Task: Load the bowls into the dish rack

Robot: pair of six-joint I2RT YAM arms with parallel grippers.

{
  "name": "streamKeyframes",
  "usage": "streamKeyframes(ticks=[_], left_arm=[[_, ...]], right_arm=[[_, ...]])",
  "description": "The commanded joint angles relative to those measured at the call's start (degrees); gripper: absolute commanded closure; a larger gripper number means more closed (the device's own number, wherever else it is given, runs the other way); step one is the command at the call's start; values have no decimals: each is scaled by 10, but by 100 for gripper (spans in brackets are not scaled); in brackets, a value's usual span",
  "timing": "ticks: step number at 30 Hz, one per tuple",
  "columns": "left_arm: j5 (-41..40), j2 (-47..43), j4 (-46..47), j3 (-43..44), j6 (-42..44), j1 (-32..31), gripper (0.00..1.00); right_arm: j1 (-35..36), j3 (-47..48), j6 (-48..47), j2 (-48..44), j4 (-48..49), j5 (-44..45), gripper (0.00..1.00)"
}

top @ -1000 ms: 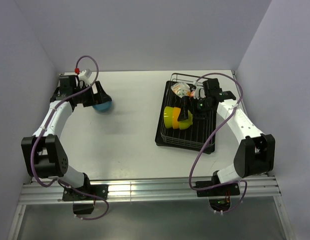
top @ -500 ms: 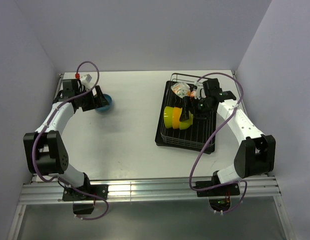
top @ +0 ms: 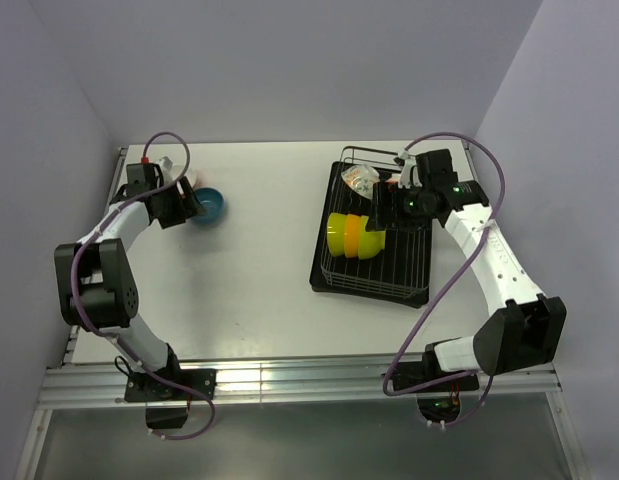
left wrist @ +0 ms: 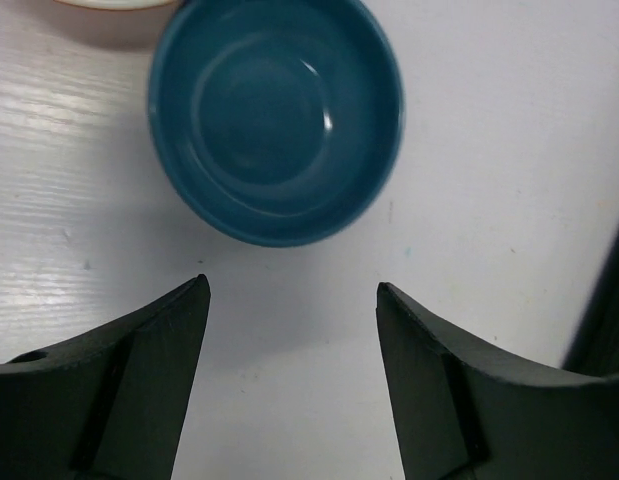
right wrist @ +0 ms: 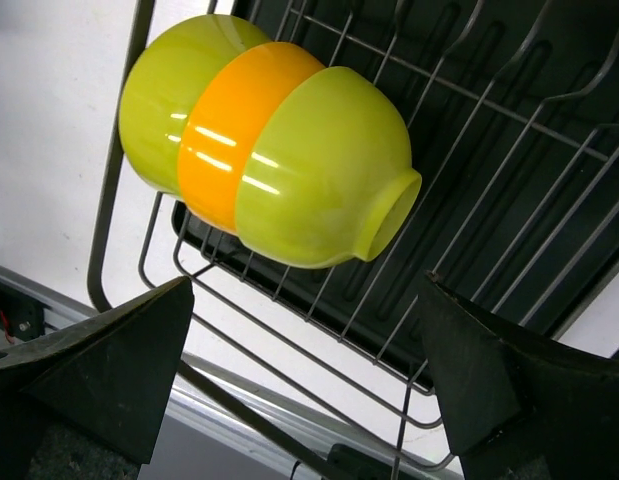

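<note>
A blue bowl stands upright on the white table, just ahead of my left gripper. That gripper is open, with only bare table between its fingers. From above, the blue bowl sits right of the left gripper. In the dish rack three bowls lie nested on their sides: lime green, orange, lime green. My right gripper hangs open above them, touching nothing. A cream-white bowl rests at the rack's far end.
A pale, pinkish rim of something round shows at the top edge of the left wrist view, beside the blue bowl. The purple walls close in on both sides. The metal rail runs along the near edge.
The blue bowl by the left gripper still sits upright and free. The left gripper drew back left and narrowed a little. The right gripper lifted away from the nested bowls.
</note>
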Motion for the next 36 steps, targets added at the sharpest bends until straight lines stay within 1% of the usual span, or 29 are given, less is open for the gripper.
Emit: streamKeyframes(ticks=[1, 6, 9, 13, 14, 17, 20, 22, 27, 30, 33, 36], left_arm=[[-15, 23, 34, 16, -25, 17, 28], [-6, 62, 38, 31, -29, 25, 31], [20, 53, 71, 19, -34, 34, 31], [36, 53, 88, 24, -53, 57, 31], [56, 53, 94, 27, -57, 70, 30], [79, 63, 115, 44, -75, 92, 30], [74, 89, 116, 73, -86, 100, 27], [70, 104, 132, 82, -101, 105, 26], [44, 156, 144, 127, -115, 105, 26], [33, 187, 150, 154, -115, 106, 27], [21, 221, 145, 183, -114, 107, 30], [12, 238, 152, 195, -109, 106, 34]], right_arm=[[-3, 30, -9, -33, -11, 7, 0], [-8, 42, -11, -40, -17, 8, 0], [-12, 48, -11, -41, -20, 7, 0], [-15, 50, -11, -41, -23, 5, 0], [-15, 49, -11, -40, -23, 3, 0], [-15, 51, -10, -36, -23, 0, 0], [-16, 58, -9, -31, -25, -3, 0], [-15, 60, -8, -30, -25, -4, 0], [-15, 60, -1, -33, -20, -4, 0], [-16, 57, 1, -35, -20, -4, 0], [-17, 50, 1, -38, -18, 4, 0], [-18, 46, 1, -42, -17, 11, 0]])
